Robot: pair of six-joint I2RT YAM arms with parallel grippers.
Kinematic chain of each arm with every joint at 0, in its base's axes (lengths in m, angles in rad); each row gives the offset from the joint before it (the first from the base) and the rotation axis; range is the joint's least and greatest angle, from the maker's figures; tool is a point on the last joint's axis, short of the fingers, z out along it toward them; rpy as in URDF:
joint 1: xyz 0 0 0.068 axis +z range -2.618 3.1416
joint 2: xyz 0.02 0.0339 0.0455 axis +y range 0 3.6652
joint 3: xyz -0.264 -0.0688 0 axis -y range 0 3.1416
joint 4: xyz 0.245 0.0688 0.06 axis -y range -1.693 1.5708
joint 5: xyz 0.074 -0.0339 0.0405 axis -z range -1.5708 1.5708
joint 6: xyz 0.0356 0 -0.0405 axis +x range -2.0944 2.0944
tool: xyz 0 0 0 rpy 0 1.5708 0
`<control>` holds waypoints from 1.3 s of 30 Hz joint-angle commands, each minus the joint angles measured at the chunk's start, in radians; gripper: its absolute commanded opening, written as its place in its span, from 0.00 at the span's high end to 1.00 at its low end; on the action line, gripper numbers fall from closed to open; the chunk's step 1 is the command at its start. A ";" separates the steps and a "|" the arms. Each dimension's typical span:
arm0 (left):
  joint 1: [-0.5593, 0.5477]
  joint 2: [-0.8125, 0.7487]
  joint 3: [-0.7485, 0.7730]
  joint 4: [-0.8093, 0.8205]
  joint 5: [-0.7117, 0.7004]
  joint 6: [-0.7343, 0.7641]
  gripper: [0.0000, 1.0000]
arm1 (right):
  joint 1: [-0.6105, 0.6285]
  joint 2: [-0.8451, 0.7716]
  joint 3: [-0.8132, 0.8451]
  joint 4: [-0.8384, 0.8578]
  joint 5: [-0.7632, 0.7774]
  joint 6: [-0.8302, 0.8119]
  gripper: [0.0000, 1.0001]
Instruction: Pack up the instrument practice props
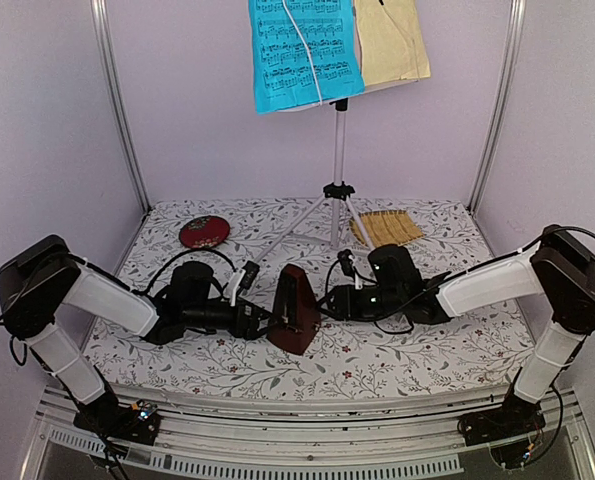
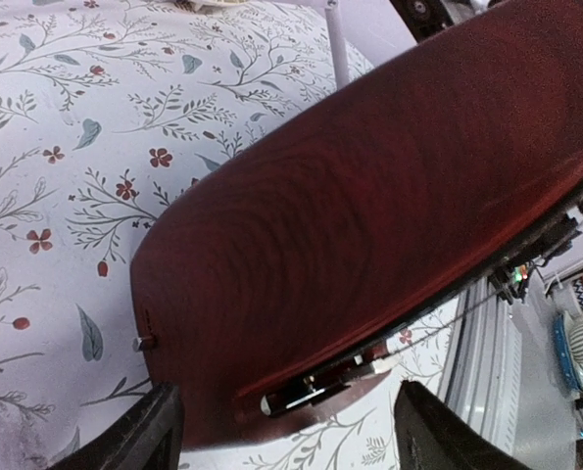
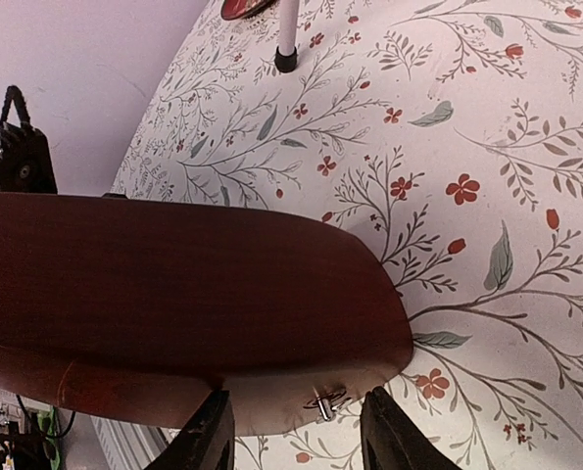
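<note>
Left gripper point(image 2: 283, 431) and right gripper point(image 3: 291, 431) are on either side of the metronome point(image 1: 295, 310). Can't tell if either's actually clamping it, tbh.

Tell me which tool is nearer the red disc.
Left. The left tool is on the metronome's left, the side towards the disc. The right tool is across the metronome, farther from the disc.

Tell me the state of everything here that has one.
Music stand: upright, legs spread.
Blue sheet: up on the music stand.
Pale-yellow sheet: up on the music stand.
Metronome: standing on the table.
Left gripper: partly closed, at the metronome.
Right gripper: partly closed, at the metronome.
</note>
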State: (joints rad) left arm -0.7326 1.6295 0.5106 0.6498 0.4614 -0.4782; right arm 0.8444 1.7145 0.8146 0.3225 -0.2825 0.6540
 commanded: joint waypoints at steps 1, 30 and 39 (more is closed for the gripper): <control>-0.015 -0.005 0.000 0.016 0.030 0.027 0.24 | 0.008 0.029 0.044 0.020 0.006 -0.010 0.56; -0.062 -0.318 -0.085 -0.060 -0.194 0.043 0.18 | 0.003 -0.091 0.088 -0.151 0.165 -0.109 0.40; 0.186 -0.636 0.122 -0.551 -0.274 0.097 0.12 | -0.178 -0.469 -0.079 -0.484 0.222 -0.133 0.28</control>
State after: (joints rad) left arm -0.6785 1.0473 0.5316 0.3622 0.2150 -0.4156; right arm 0.7742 1.3594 0.8230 0.0410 -0.1024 0.5301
